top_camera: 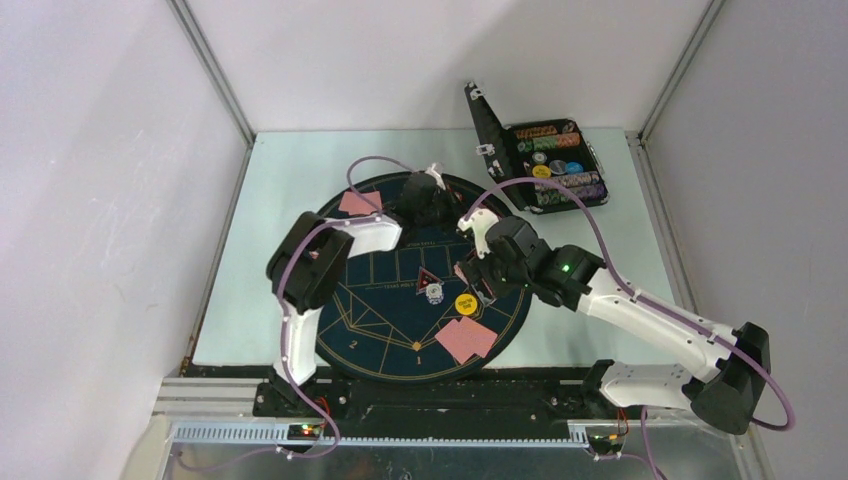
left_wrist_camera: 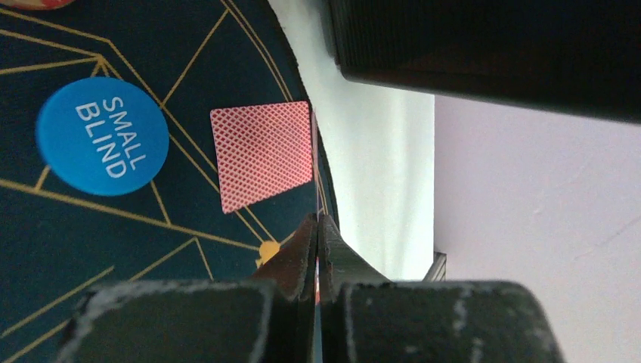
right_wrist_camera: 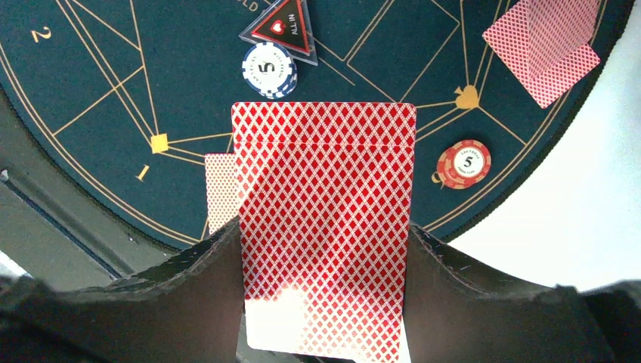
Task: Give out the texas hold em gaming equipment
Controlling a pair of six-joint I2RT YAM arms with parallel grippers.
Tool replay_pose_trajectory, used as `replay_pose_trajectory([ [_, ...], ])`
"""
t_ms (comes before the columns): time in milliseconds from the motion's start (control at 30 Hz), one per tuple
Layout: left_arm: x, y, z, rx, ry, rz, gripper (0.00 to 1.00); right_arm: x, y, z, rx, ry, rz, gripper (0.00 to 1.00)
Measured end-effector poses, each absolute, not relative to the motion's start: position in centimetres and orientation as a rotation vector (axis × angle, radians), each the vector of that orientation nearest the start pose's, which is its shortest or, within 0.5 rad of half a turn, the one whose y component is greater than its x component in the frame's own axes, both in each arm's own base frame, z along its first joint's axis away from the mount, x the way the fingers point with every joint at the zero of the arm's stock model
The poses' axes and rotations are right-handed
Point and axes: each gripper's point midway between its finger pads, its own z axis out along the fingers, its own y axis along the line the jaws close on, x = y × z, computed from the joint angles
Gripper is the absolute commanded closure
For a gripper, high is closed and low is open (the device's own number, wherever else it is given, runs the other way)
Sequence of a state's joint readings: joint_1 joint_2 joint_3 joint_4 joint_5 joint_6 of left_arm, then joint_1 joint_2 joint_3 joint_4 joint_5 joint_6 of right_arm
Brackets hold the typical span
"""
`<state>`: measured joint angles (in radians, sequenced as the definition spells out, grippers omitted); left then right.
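On the round mat (top_camera: 375, 330) lie pink-red-backed playing cards: one lot at the far left (top_camera: 360, 203) and one near the front edge (top_camera: 465, 340). My left gripper (left_wrist_camera: 316, 223) is over the mat's far side, shut on a single card seen edge-on (left_wrist_camera: 314, 162). Beside it are a blue "small blind" disc (left_wrist_camera: 102, 136) and a face-down card (left_wrist_camera: 261, 155). My right gripper (right_wrist_camera: 323, 231) hovers over the mat's right half, its jaws clamped on the sides of a stack of cards (right_wrist_camera: 325, 174). Below it are a triangular marker (right_wrist_camera: 281, 26), a blue-white chip (right_wrist_camera: 268, 69), a red chip (right_wrist_camera: 463, 164) and two cards (right_wrist_camera: 540, 45). A yellow disc (top_camera: 465, 304) lies mid-mat.
A black hinged case (top_camera: 545, 150) stands open at the back right, with rows of chips inside. White walls close in the table on the left, back and right. The arms' bases and a metal rail (top_camera: 400, 432) run along the near edge.
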<state>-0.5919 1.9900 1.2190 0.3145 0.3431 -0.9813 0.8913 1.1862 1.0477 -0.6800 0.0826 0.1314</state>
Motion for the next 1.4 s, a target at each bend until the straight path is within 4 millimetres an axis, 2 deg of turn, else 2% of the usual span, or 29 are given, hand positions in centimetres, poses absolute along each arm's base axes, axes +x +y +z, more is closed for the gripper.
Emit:
replay_pose_trajectory([
  [100,40.0,-39.1,8.6,-0.215,2.305,-1.274,0.98,20.5,23.6,17.4,-0.85,2.265,0.383,1.0],
  [167,39.8,-39.3,7.6,-0.225,2.335,-1.253,0.85,20.6,23.5,17.4,-0.843,2.267,0.383,1.0],
  [200,39.7,-39.3,7.2,-0.231,2.349,-1.24,0.74,20.7,23.4,17.4,-0.841,2.267,0.384,1.0],
  [300,39.4,-39.4,6.8,-0.225,2.375,-1.214,0.61,20.7,23.4,17.5,-0.837,2.269,0.388,1.0],
  [433,39.1,-39.2,6.4,-0.205,2.401,-1.179,0.35,20.7,23.4,17.5,-0.836,2.269,0.391,1.0],
  [533,38.3,-38.5,6.8,-0.18,2.426,-1.146,0.18,20.7,23.4,17.5,-0.837,2.27,0.391,1.0],
  [633,37.0,-37.0,9.2,-0.142,2.399,-1.12,0.02,20.7,23.4,17.5,-0.836,2.27,0.391,1.0],
  [800,34.5,-32.9,15.1,-0.116,2.288,-1.061,0.0,20.7,23.4,17.5,-0.836,2.269,0.392,1.0],
  [833,33.7,-31.4,15.4,-0.127,2.273,-1.04,0.0,20.7,23.4,17.5,-0.836,2.269,0.394,1.0],
  [867,33.6,-30.3,17.1,-0.138,2.23,-1.046,0.0,20.7,23.4,17.5,-0.838,2.268,0.396,1.0],
  [933,33.1,-27.4,18.0,-0.18,2.178,-1.017,0.0,20.6,23.4,17.5,-0.839,2.268,0.398,1.0],
  [1000,32.1,-24.0,17.8,-0.234,2.157,-0.951,0.0,20.6,23.4,17.6,-0.841,2.267,0.401,1.0],
  [1067,30.7,-21.9,17.8,-0.249,2.14,-0.911,0.0,20.5,23.5,17.6,-0.847,2.265,0.403,1.0],
  [1167,27.6,-21.5,19.3,-0.152,2.089,-0.983,0.0,20.1,23.9,17.6,-0.876,2.255,0.411,1.0],
  [1267,24.9,-22.8,21.5,-0.017,2.004,-1.151,0.0,19.6,24.4,17.6,-0.907,2.245,0.428,1.0],
  [1400,23.1,-24.7,22.0,0.106,1.97,-1.296,0.0,19.0,25.0,17.6,-0.937,2.235,0.451,1.0],
])
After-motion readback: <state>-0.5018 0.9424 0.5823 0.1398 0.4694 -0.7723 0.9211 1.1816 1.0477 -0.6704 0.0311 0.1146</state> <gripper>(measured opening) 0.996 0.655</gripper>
